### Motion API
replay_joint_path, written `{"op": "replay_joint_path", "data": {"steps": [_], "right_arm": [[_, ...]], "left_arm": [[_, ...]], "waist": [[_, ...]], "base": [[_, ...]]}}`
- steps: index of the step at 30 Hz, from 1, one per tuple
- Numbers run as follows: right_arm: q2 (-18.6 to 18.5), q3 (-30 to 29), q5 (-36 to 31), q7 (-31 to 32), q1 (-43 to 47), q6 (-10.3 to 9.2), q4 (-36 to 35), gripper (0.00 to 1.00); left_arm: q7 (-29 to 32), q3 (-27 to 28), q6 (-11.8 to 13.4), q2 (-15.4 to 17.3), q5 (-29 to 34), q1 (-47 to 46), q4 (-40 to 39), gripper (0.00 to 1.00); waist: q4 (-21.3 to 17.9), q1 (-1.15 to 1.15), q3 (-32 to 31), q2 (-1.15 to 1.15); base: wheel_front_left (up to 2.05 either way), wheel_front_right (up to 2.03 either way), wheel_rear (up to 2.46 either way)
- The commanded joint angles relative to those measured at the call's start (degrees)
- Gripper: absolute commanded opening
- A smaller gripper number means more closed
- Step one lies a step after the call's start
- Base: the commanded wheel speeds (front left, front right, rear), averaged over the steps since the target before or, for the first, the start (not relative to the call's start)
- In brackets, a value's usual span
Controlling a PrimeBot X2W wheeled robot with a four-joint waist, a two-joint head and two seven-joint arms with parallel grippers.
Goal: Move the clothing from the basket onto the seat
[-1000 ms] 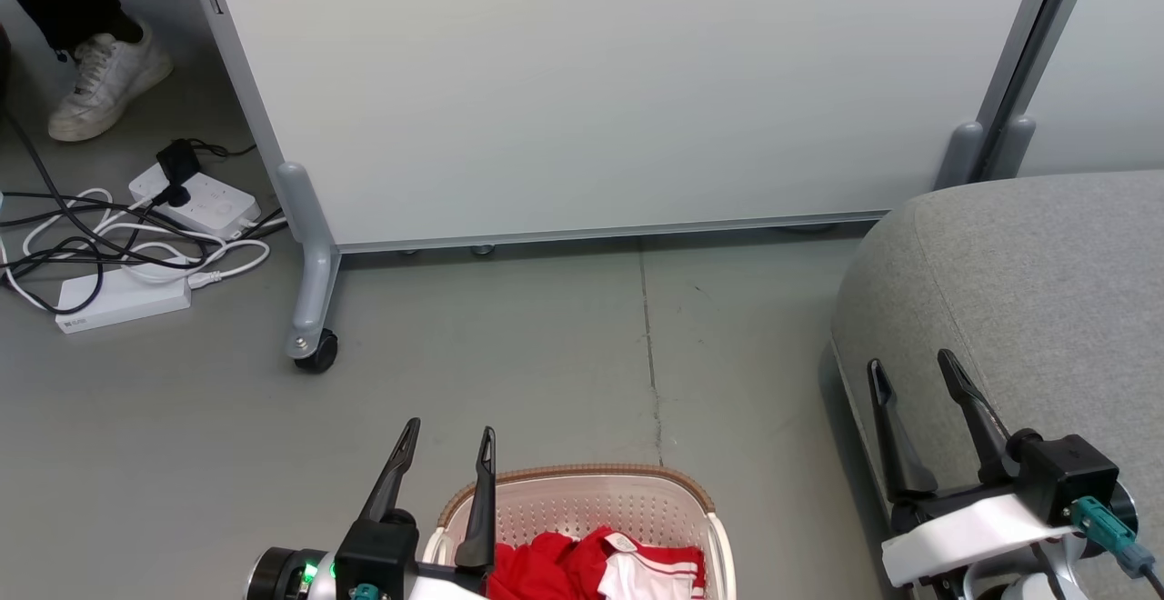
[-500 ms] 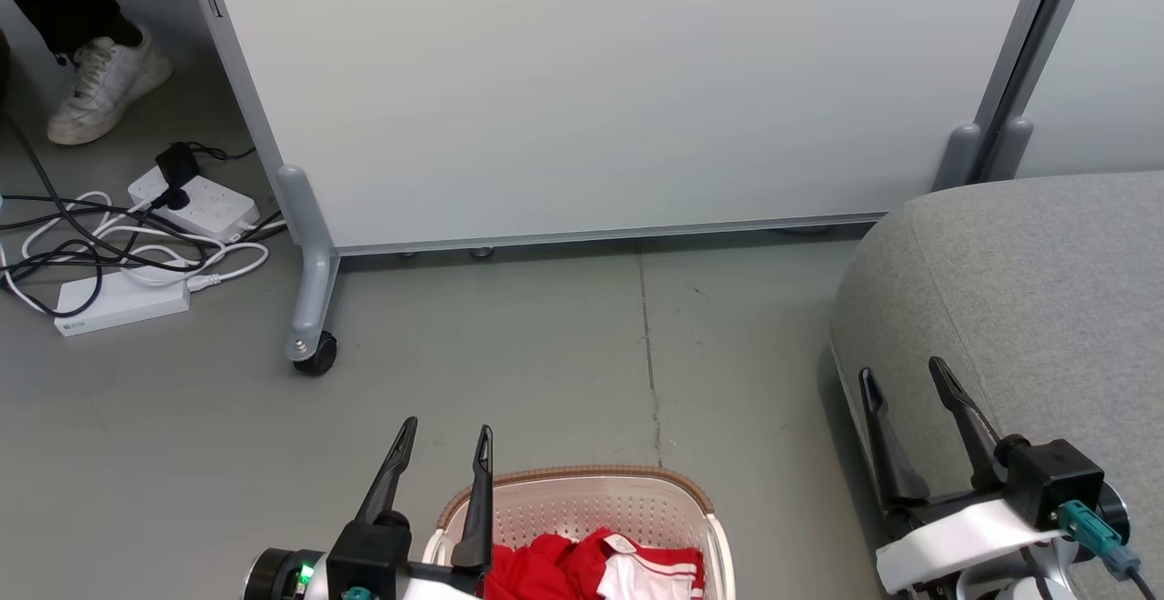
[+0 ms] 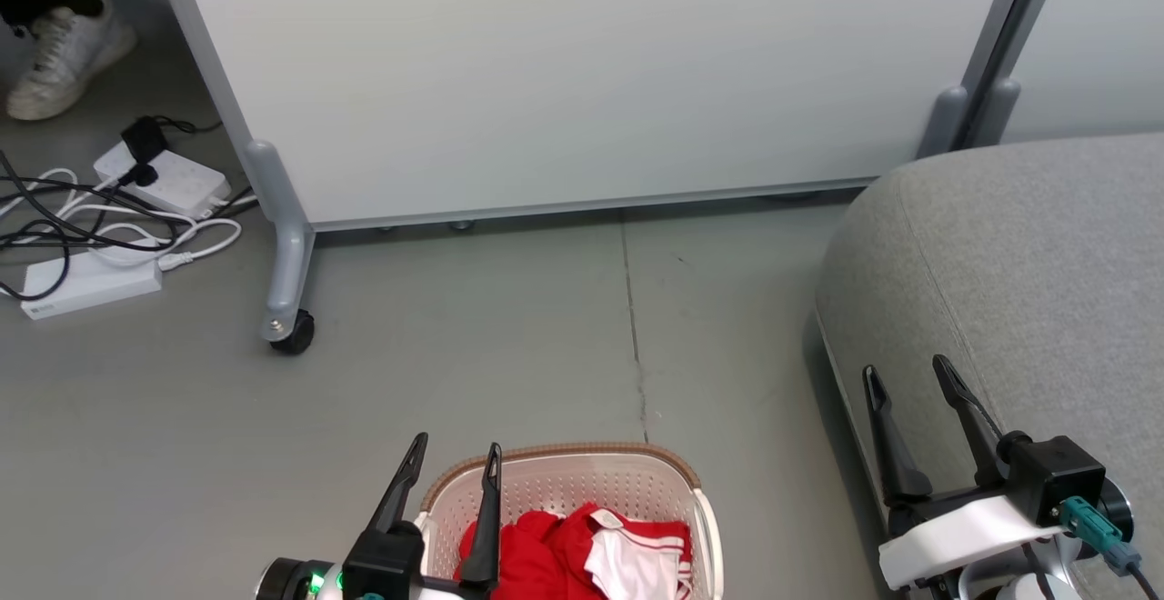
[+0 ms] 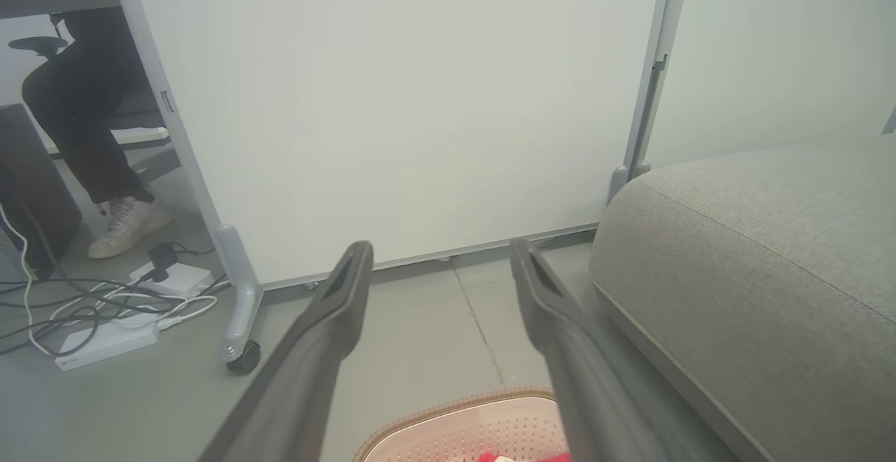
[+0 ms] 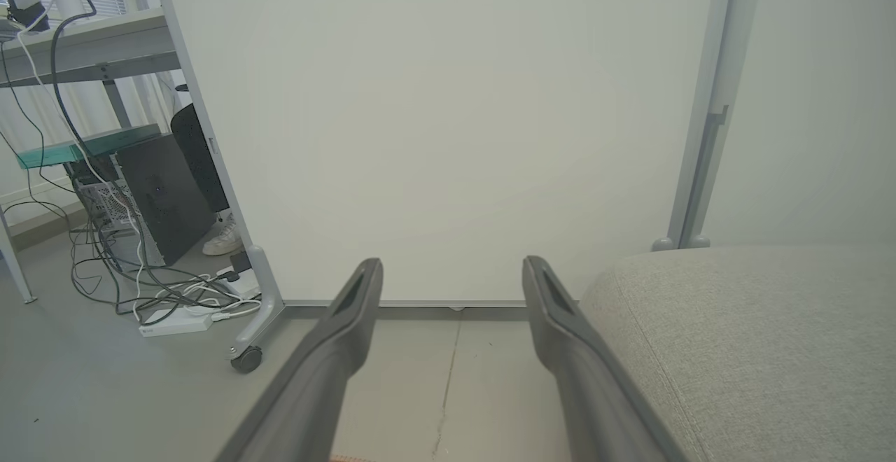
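Grey floor (image 3: 509, 345) held basket (image 3: 582, 482), brown end far, long axis near-far, clothing (image 3: 536, 559) bunched inside. L gripper (image 3: 456, 442), R gripper (image 3: 905, 365): fingers spread apart, empty. Seat (image 3: 1028, 264) lay right.

A: What's nearest?
B: The left gripper (image 4: 437, 252), its fingers spread with nothing between them, above the basket (image 4: 476, 434). A sliver of red clothing (image 4: 521, 458) lies inside.
A: And farther off?
B: The seat (image 4: 756, 259) on the right, a white partition (image 4: 392, 98) beyond, and cables (image 4: 105, 308) and a person's shoe (image 4: 129, 220) far left.
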Motion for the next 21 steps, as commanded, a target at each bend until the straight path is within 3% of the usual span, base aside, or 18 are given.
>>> {"op": "replay_joint_path", "data": {"steps": [1,10,21], "right_arm": [[-0.3,0.0,-0.2,-0.4,-0.4,0.13,0.0,1.00],[-0.3,-0.2,-1.6,-0.4,-4.3,0.13,-3.5,1.00],[-0.2,2.3,-3.1,-0.4,-11.4,0.12,-11.1,1.00]], "left_arm": [[-0.1,0.0,0.0,0.3,0.6,-0.4,0.4,1.00],[-0.1,-0.3,-1.4,0.3,3.7,-6.2,5.9,1.00],[-0.1,1.0,-6.9,3.2,7.6,-19.0,16.3,1.00]], "waist": [[-0.6,0.00,0.8,0.00],[-4.9,0.00,13.2,0.00],[-9.5,0.00,33.2,0.00]], "base": [[0.00,0.00,0.00],[0.00,0.00,0.00],[0.00,0.00,0.00]]}}
